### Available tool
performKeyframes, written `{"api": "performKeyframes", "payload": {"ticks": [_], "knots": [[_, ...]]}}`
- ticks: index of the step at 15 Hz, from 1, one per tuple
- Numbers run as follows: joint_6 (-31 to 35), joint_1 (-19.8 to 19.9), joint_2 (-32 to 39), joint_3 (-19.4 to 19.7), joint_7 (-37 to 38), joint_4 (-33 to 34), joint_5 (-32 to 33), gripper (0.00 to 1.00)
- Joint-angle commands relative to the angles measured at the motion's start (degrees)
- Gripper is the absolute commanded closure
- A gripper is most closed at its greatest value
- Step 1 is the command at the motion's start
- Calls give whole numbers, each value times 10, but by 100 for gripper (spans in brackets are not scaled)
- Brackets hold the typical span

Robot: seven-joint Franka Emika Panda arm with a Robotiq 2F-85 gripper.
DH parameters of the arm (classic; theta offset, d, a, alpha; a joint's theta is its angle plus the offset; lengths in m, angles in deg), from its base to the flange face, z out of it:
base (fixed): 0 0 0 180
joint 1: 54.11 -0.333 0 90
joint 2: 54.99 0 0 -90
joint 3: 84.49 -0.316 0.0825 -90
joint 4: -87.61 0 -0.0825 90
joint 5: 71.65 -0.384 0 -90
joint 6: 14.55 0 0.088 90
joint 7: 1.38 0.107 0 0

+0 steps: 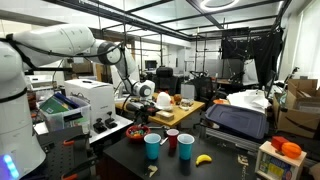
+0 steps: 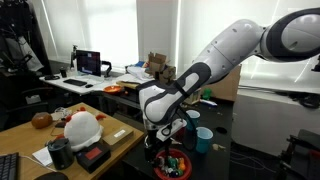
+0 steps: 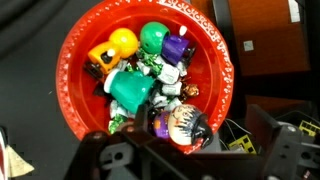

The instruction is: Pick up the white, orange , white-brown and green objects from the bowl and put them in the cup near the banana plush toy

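The wrist view looks straight down into the red bowl point(image 3: 75, 60). It holds an orange-yellow figure point(image 3: 120, 45), a green round object point(image 3: 152, 37), a purple one point(image 3: 178, 45), a teal-green piece point(image 3: 130, 88), small white pieces point(image 3: 166, 72) and a pale-faced toy figure point(image 3: 180, 125). My gripper point(image 3: 195, 160) hangs open above the bowl's near edge with nothing between its dark fingers point(image 3: 110, 155). In both exterior views the gripper point(image 1: 140, 110) point(image 2: 163, 135) hovers over the bowl point(image 1: 138, 132) point(image 2: 172, 166). A teal cup point(image 1: 186, 147) stands beside the banana plush toy point(image 1: 203, 158).
A blue cup point(image 1: 152, 146) and a red cup point(image 1: 172, 140) stand on the dark table between bowl and banana. A white printer point(image 1: 85, 100) sits behind the bowl. A blue cup point(image 2: 204, 140) stands right of the gripper. Cables and a yellow part point(image 3: 240, 142) lie beside the bowl.
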Motion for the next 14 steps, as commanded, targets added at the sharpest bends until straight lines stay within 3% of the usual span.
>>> {"api": "performKeyframes", "payload": {"ticks": [1,2,3,4,11,14], "knots": [[-28,-8,18,8,6,38,-8,0],[-27,-8,21,7,5,42,-8,0],[-27,-9,24,8,5,46,-8,25],[-25,-9,25,8,3,48,-7,26],[-31,-8,32,9,4,62,-8,80],[-38,-9,29,13,10,62,-7,82]]}}
